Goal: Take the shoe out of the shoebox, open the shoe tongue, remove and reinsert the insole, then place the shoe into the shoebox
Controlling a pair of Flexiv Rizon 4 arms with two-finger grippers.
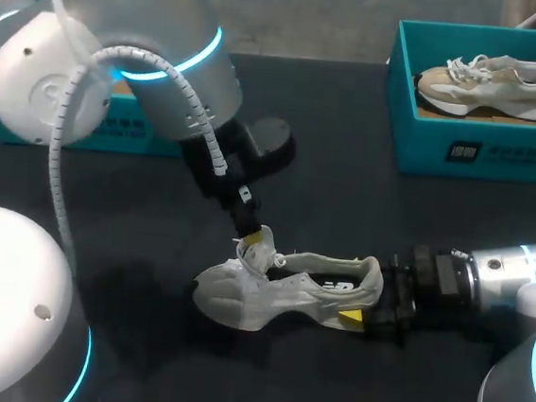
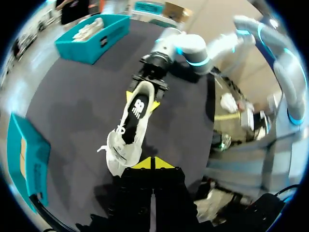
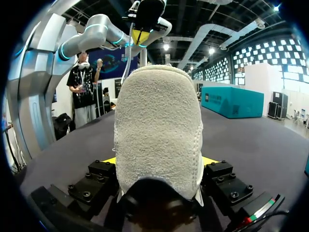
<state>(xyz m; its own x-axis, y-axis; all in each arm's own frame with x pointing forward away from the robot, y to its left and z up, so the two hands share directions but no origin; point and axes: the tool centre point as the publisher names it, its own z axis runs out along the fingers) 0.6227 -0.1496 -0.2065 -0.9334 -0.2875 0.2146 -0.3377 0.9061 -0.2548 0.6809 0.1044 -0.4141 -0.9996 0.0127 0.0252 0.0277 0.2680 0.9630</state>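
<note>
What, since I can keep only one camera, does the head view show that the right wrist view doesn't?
Only head view: a second shoe lying in the shoebox, and the table shoe full length. Only right wrist view: the heel and its fuzzy surface up close, between the right end effector's yellow tips. Both: that shoe and the left end effector.

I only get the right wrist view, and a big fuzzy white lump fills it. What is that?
Observer: The heel of a white fabric sneaker lying on the black table; the right gripper clamps it from both sides.
Operator: What's my other gripper near?
Observer: The left gripper is by the sneaker's laces, fingers together.
Operator: Is there another shoe?
Observer: Yes, a beige sneaker lies in the teal cardboard shoebox at the table's far right.
</note>
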